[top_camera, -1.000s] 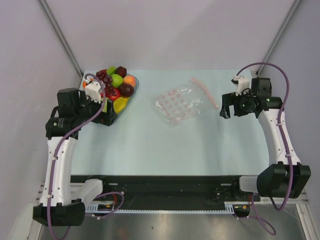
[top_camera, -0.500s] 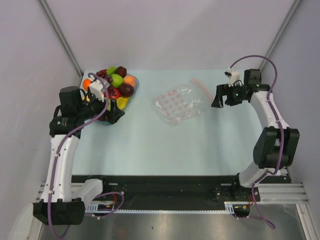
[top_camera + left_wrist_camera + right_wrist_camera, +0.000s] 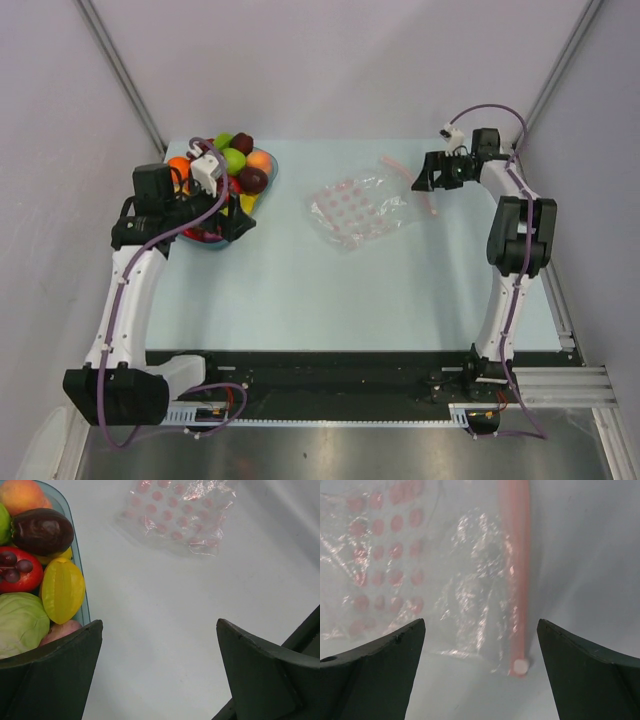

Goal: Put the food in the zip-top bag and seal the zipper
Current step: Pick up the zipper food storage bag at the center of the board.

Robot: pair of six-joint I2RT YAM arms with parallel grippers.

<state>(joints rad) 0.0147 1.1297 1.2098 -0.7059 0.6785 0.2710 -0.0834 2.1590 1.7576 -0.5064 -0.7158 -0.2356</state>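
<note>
Filling the middle of the overhead view, a pale blue-green table (image 3: 300,290) carries everything. At the left of that view, the left gripper (image 3: 236,226) (image 3: 159,625) hangs at the near right edge of a clear blue-rimmed dish (image 3: 205,245) (image 3: 80,580), its dark fingers spread wide with nothing between them. At the upper right, the right gripper (image 3: 424,176) (image 3: 480,622) sits over the bag's right end, likewise spread wide and holding nothing. It does not touch the table.

A clear crinkly zip-top bag with pink dots (image 3: 355,210) (image 3: 175,515) (image 3: 420,555) lies flat at the centre, well apart from the dish. The glossy toy food (image 3: 235,160) is all heaped in the dish. Along the left edge of the left wrist view sit a pale green cabbage (image 3: 20,622), a yellow star fruit (image 3: 62,590), a dark purple plum-like piece (image 3: 42,530), a red piece (image 3: 22,580) with dark grapes (image 3: 12,562) on it, and an orange peach (image 3: 22,495).

A thin pale pink zipper strip (image 3: 393,164) (image 3: 512,580) edges the bag's right side. In the right wrist view it runs top to bottom, right of centre, between the fingers.
</note>
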